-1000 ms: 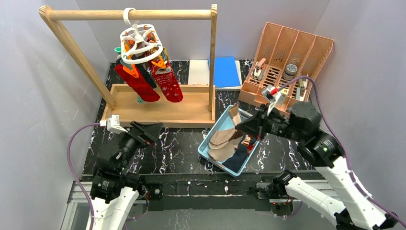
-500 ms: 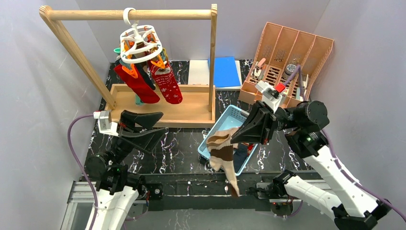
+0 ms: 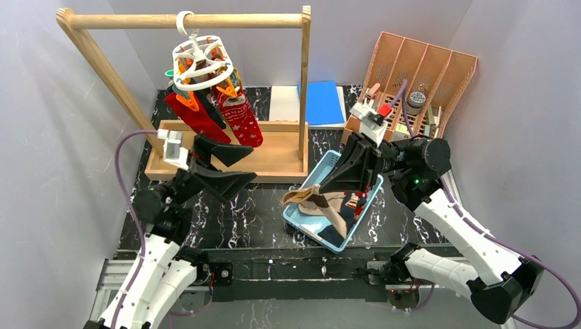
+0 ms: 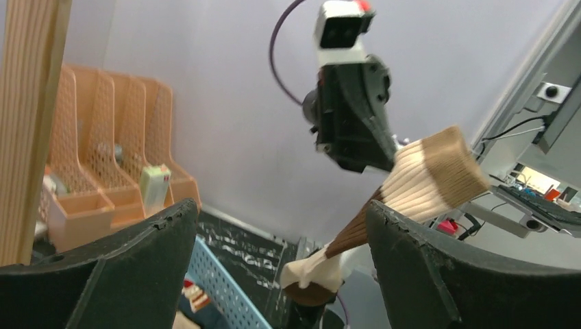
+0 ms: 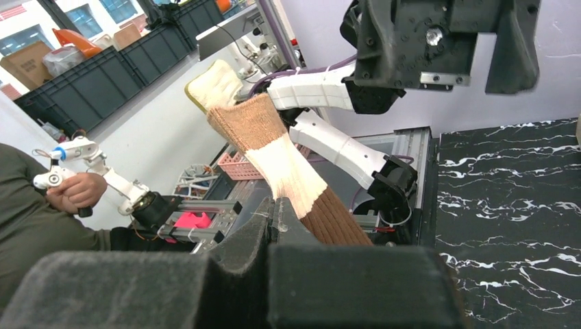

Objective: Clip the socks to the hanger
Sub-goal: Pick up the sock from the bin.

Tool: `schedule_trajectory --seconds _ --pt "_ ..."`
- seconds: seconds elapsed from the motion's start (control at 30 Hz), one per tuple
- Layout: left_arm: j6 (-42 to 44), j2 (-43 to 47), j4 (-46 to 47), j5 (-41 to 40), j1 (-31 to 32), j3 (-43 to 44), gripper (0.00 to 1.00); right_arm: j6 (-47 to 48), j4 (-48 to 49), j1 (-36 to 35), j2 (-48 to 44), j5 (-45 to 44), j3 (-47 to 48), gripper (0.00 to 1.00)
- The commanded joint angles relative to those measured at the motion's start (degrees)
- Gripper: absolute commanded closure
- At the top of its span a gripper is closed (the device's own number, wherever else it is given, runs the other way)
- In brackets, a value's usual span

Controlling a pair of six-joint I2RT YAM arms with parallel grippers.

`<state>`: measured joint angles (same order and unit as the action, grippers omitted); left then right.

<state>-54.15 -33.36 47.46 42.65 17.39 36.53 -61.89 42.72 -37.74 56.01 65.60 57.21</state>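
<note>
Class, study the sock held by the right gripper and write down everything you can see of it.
The sock is a ribbed knit, banded in tan, cream and dark brown. The right gripper is shut on it where cream meets dark brown, holding it in the air. In the top view it overlaps the left rim of the blue basket. Its tan end points toward the left gripper, which is open, faces the sock and does not touch it.

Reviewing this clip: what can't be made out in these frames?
Top view: the count on the hanger; red socks overlap those behind.
Top view: what's left in the bin; the held sock and right gripper cover it.
Top view: organizer contents, too small.
</note>
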Motion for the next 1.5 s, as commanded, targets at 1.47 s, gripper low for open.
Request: schedule_trajectory --seconds 1.47 --pt "13.1 4.4 1.9 9.4 6.5 -6.7 0.15 1.2 11.6 -8.4 6.3 -6.9 -7.6 0.99"
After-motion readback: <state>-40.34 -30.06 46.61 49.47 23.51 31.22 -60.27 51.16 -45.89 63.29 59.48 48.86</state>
